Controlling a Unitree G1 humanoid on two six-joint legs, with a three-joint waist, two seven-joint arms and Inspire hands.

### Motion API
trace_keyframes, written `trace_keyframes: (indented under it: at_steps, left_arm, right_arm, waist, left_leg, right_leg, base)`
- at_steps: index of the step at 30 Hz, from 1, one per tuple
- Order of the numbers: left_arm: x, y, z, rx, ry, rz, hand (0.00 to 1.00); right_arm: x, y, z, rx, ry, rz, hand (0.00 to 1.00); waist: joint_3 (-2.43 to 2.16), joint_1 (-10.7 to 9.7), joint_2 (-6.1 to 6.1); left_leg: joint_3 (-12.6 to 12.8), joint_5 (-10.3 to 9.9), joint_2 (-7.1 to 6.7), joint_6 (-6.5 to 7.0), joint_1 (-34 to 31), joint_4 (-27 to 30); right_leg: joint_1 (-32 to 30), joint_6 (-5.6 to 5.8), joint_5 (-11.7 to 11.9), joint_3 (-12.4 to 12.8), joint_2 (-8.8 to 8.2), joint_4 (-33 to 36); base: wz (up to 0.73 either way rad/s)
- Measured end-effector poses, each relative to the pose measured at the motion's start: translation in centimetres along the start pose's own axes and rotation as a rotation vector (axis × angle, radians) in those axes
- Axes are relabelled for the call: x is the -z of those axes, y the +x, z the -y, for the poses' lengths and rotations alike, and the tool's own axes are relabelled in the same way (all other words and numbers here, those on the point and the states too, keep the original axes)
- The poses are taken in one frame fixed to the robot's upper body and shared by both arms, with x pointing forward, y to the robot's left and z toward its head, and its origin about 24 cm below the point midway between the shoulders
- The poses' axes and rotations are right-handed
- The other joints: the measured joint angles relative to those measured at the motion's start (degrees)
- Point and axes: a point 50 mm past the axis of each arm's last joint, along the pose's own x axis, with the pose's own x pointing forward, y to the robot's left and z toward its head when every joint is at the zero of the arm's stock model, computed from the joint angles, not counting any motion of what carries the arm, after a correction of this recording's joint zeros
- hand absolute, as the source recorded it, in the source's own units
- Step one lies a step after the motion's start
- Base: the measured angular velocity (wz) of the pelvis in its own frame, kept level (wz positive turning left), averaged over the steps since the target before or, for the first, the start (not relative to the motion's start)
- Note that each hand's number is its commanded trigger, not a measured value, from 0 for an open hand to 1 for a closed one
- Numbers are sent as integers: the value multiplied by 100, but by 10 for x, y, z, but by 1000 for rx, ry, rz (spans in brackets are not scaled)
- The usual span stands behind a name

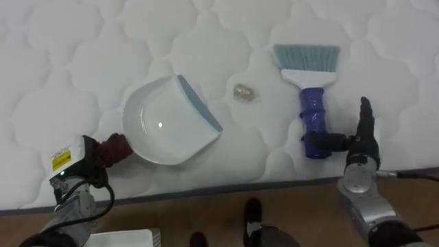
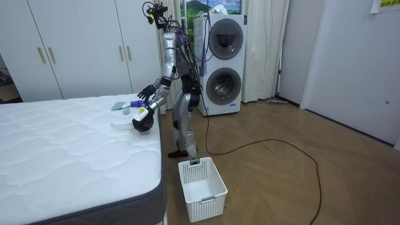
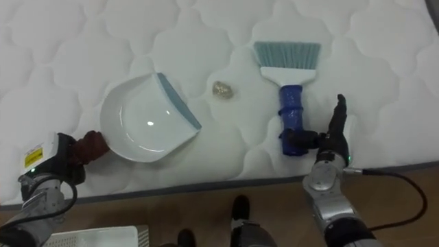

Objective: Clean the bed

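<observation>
Bed (image 1: 68, 41): white mattress, quilted in a repeating cloud-shaped stitch pattern; a grey band is seen along its near edge.
Dustpan (image 1: 161, 123): white, edged with a grey-blue lip; the handle is noted as dark red.
Brush (image 1: 310, 89): pale blue bristles, white head, deep blue ribbed handle.
Scrap (image 1: 243, 92): beige-gold.
Left hand (image 1: 92, 159): white and black; right hand (image 1: 362, 137): black; silver is noted at the right wrist.
Floor (image 2: 281, 181): brown wood, laid in herringbone.
Basket (image 2: 209, 199): white, lattice-sided.

Bright, even room light leaves a small glare on the dustpan (image 1: 171, 122).
</observation>
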Motion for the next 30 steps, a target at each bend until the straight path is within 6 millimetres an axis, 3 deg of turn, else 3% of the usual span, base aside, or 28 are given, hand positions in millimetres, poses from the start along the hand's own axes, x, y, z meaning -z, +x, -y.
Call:
trace_keyframes:
  at_steps: [3,14,20,24,30]
  left_arm:
    - [-1,1,-1,-4,3,4,100]
    - [-2,1,-1,-5,25,19,100]
    - [-3,4,-4,-13,32,17,100]
    - [-3,4,-4,-11,36,15,100]
    - [-2,4,-4,-12,40,16,100]
  right_arm:
    - [0,0,-1,-14,3,-3,0]
    - [-8,2,-6,-71,-1,22,0]
    - [-24,8,-8,-69,16,67,0]
    - [-37,13,-8,-62,26,101,0]
    - [-38,14,-5,-36,30,101,0]
  waist:
    - [29,10,-23]
    - [51,8,-60]
    - [97,10,-170]
    - [86,5,-190]
    - [84,-7,-189]
  left_leg:
    - [13,5,-6,8,9,-17]
    - [6,6,-12,6,31,-7]
    - [30,6,-51,6,17,13]
    - [34,7,-56,7,19,23]
    - [29,7,-29,7,13,78]
  right_leg:
    - [-2,14,-23,11,-10,17]
    - [-8,17,-119,24,-33,132]
    - [-96,26,-185,73,-79,293]
    - [-94,26,-184,78,-81,293]
    - [-60,14,-175,14,-79,272]
  base:
    - [1]
    - [2]
    - [0]
    - [0]
    - [2]
